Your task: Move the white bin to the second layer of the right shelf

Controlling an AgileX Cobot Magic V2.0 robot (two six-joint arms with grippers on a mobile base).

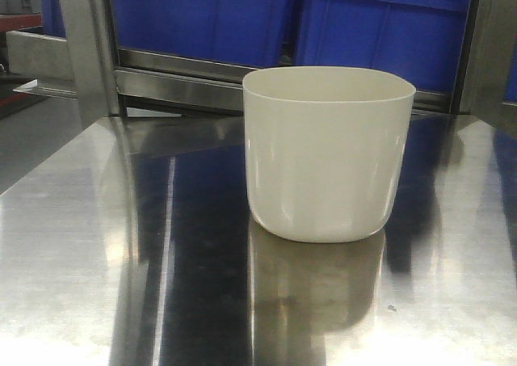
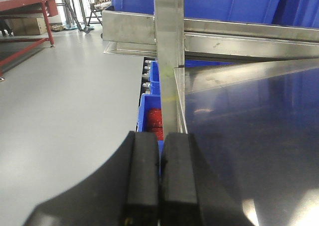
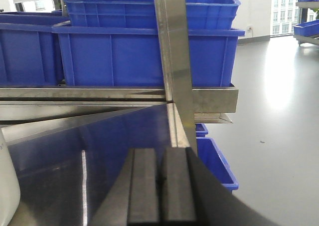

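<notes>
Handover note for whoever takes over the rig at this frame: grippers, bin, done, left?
Left gripper: shut, empty, by the cart deck's left edge.
Right gripper: shut, empty, by its right edge.
White bin: upright on the deck, no gripper touching it; blue crates on the rack behind.
Done: nothing visible. Left: grasp the bin, lift it, set it on the right shelf's second layer.

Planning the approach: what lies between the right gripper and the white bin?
Only bare steel deck separates the right gripper from the white bin, as the right wrist view shows.
</notes>
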